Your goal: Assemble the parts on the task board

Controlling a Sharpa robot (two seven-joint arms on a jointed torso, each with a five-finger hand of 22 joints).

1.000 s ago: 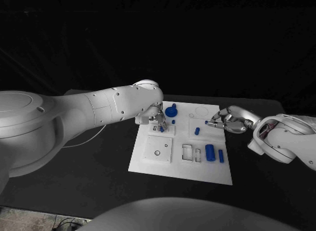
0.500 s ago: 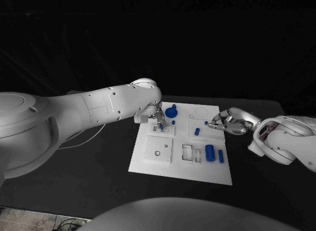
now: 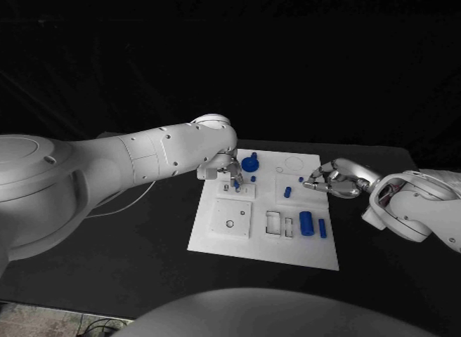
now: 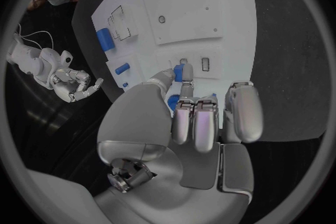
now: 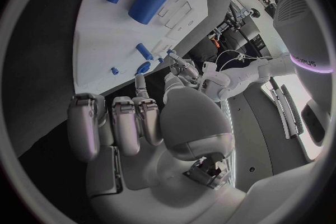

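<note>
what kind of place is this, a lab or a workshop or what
Most likely a robotics lab test bench: a white task board with cut-out slots and small blue parts lies on a black table against dark drapes, worked by two robot arms.

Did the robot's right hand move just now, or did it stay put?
Yes, a little. In the head view, the right hand has edged slightly away from the task board, toward the robot's right; earlier its fingers reached slightly farther in over the board.

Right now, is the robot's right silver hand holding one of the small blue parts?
No. In the head view the right hand hangs at the white task board's right edge, fingers curled, with no blue part in it.
</note>
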